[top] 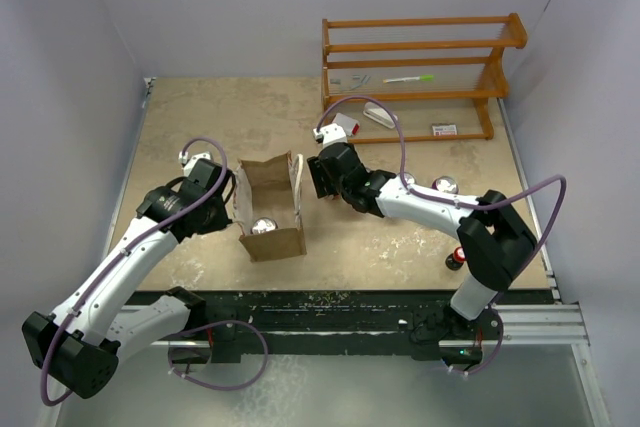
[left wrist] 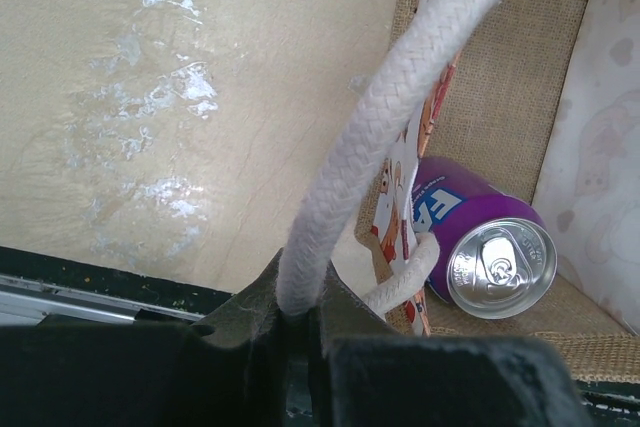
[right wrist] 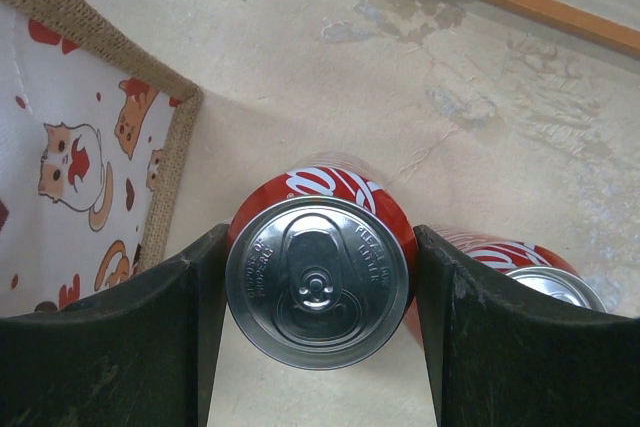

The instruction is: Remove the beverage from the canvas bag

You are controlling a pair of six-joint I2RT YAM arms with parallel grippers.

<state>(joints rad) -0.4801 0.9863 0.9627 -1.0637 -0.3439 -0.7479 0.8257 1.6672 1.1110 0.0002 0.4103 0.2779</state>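
The canvas bag point(top: 278, 179) stands upright and open-topped left of the table's middle. A purple beverage can point(left wrist: 490, 247) stands inside it, its silver top point(top: 263, 226) visible from above. My left gripper point(top: 232, 190) is at the bag's left side, shut point(left wrist: 300, 319) on a white rope handle point(left wrist: 370, 137). My right gripper point(top: 320, 175) is just outside the bag's right wall point(right wrist: 100, 37). It is shut point(right wrist: 320, 239) on a red cola can point(right wrist: 318, 292) above the bare table. I cannot tell whether that can rests on the table.
Another red can point(right wrist: 545, 277) stands right behind my right finger. Two cans point(top: 408, 182) point(top: 445, 185) sit beside the right forearm. A wooden rack point(top: 420, 67) stands at the back right with small packets point(top: 444, 129) beneath it. A small red object point(top: 458, 259) lies near the right arm's base.
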